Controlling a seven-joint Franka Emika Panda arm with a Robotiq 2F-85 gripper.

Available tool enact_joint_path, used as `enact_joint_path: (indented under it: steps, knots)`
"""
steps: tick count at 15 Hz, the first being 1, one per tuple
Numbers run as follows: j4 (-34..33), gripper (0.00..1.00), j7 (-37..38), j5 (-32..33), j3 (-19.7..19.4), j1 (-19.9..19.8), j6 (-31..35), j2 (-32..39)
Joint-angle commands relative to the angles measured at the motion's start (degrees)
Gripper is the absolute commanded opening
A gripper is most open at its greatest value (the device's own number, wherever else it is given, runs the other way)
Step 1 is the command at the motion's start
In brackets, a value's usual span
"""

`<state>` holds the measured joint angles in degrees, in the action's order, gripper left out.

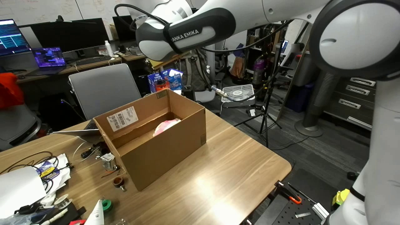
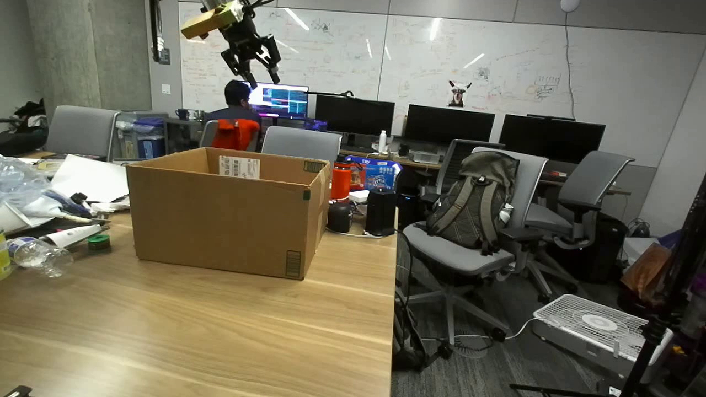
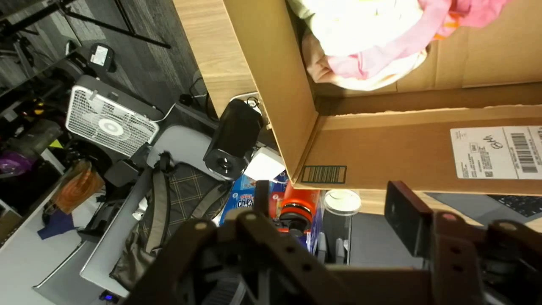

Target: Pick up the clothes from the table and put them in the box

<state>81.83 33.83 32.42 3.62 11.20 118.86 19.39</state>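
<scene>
The cardboard box (image 1: pixel 168 150) stands upright on the wood-grain table (image 1: pixel 200 184), its top uncovered and a white label on an inner wall. Pink and pale clothes (image 3: pixel 372 38) lie crumpled inside it in the wrist view. From an exterior view only a rounded pink-white bit of the clothes (image 1: pixel 165 126) shows above the near wall. My gripper (image 2: pixel 263 81) hangs high above the box in an exterior view, fingers pointing down. In the wrist view the gripper (image 3: pixel 328 207) is open, with a wide gap and nothing held between its fingers.
Cables, papers and small parts crowd the table beside the box, along with a green tape roll (image 1: pixel 107 205) and a plastic bottle (image 2: pixel 41 255). Behind the box are a red bottle (image 2: pixel 341 182), a black cylinder (image 2: pixel 380 212) and a grey chair (image 1: pixel 104 89).
</scene>
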Motion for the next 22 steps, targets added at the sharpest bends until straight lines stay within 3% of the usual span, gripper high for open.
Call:
enact_joint_path:
  steps: [1, 9, 16, 22]
  knots:
    - [-2.8, 1.00, -6.3, -4.8, -1.1, 0.0, -3.7, 1.2]
    - [4.5, 1.00, -15.4, -13.0, -1.4, -2.0, -11.1, -5.4]
    - [13.8, 1.00, -18.2, -18.2, -1.6, -5.2, -19.2, -15.1]
    - [25.3, 1.00, -18.2, -19.0, -1.8, -7.6, -18.2, -23.8]
